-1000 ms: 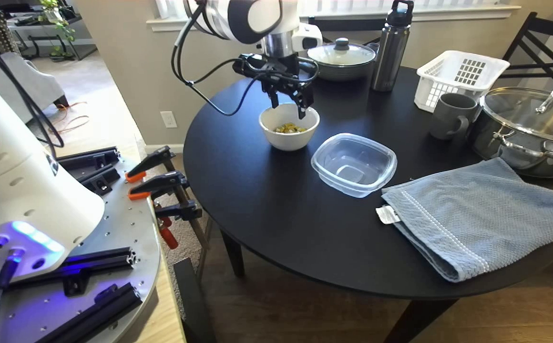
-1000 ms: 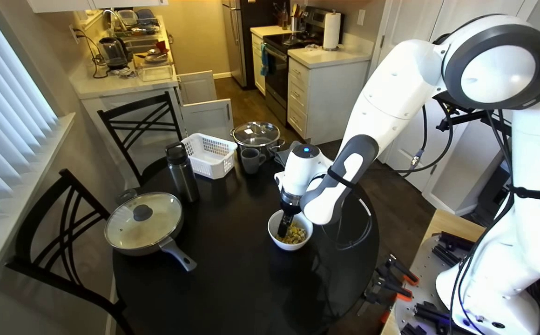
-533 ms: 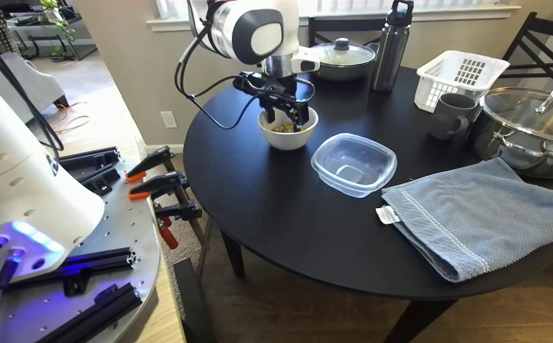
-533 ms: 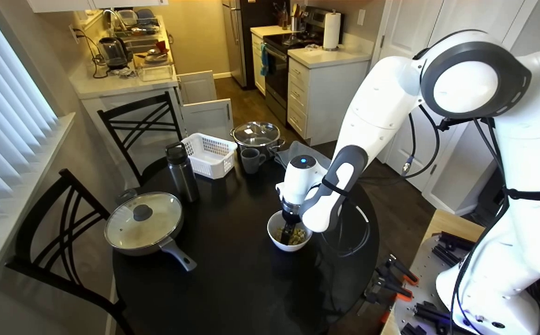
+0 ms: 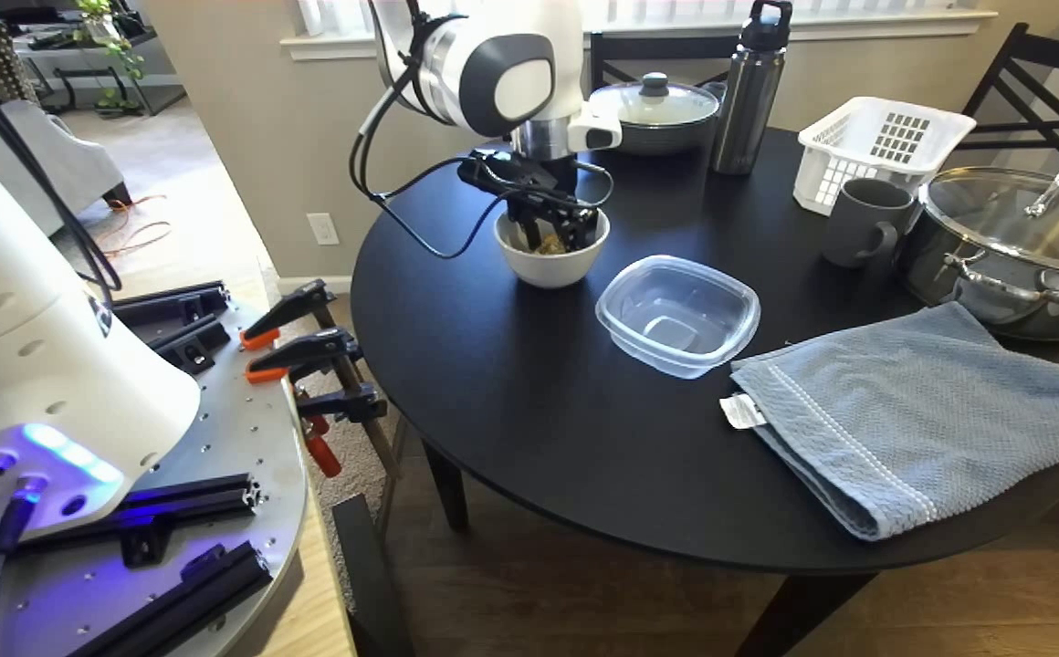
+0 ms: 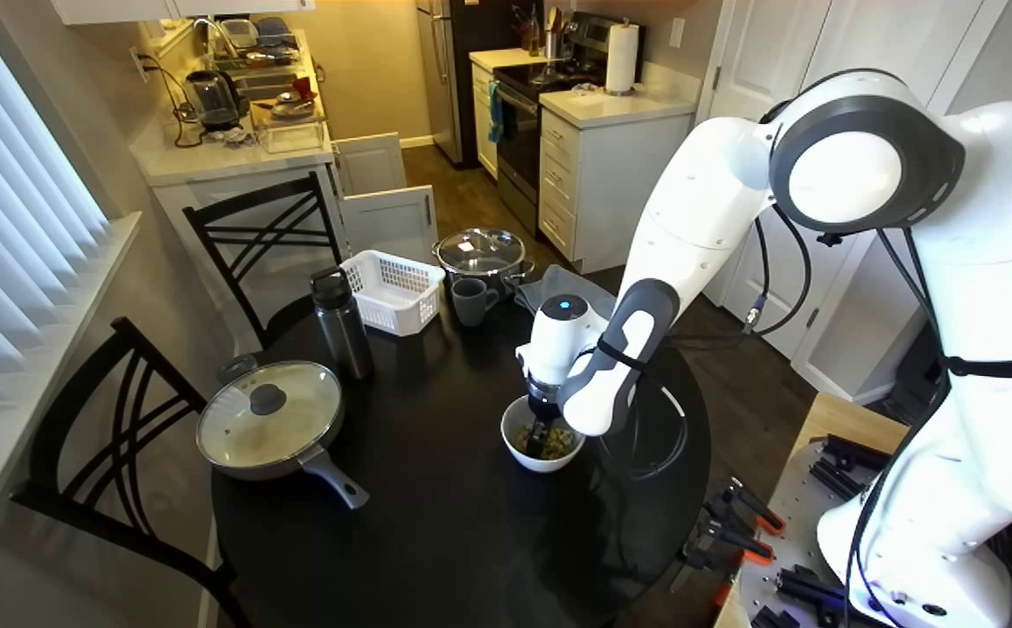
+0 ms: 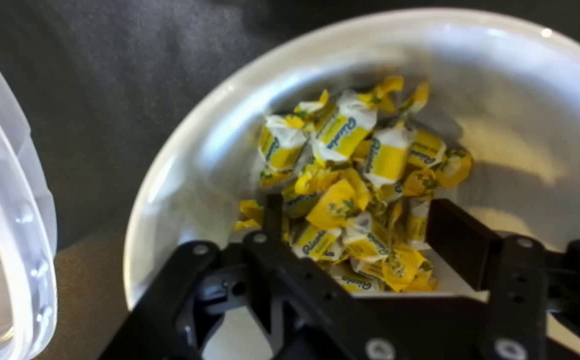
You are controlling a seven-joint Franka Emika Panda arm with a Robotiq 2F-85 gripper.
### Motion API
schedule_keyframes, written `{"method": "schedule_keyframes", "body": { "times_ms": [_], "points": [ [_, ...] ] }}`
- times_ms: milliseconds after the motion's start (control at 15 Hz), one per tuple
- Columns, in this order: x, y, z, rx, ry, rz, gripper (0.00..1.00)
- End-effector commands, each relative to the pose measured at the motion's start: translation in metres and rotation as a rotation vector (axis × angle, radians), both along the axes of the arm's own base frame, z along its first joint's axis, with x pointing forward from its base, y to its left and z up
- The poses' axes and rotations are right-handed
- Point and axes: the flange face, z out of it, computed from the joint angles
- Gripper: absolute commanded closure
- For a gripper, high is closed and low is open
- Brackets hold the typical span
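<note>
Your gripper sits right inside the round white bowl, and its jaws are spread wide, with a pile of wrapped candies in the gap. Can't tell whether it's touching any of them, btw. The candies are heaped on the bottom of the bowl: little yellow-and-white pieces with crinkly twisted ends and what reads like "Ricola" on them. The bowl's smooth and glossy, with bright streaks of light on its inner wall.

In an exterior view you've got a clear plastic tub, squarish with rounded corners, to the right of the bowl and a bit nearer. On the near right there's a folded blue-grey towel with a bumpy weave. Far side: a metal bottle next to a lidded pan. Right, farther back than the towel: a white lattice basket, a grey mug and a glass-lidded steel pot. All of it sits on your round black table.
</note>
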Motion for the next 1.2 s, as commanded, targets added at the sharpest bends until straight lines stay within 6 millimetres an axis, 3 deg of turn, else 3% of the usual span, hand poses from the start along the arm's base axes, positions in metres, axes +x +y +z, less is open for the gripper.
{"method": "schedule_keyframes", "body": {
  "times_ms": [0, 400, 1133],
  "points": [
    [0.000, 0.004, -0.004, -0.003, 0.012, 0.041, 0.58],
    [0.004, 0.014, 0.015, -0.002, -0.006, 0.068, 0.95],
    [0.017, -0.001, 0.103, -0.041, -0.067, 0.067, 0.92]
  ]
}}
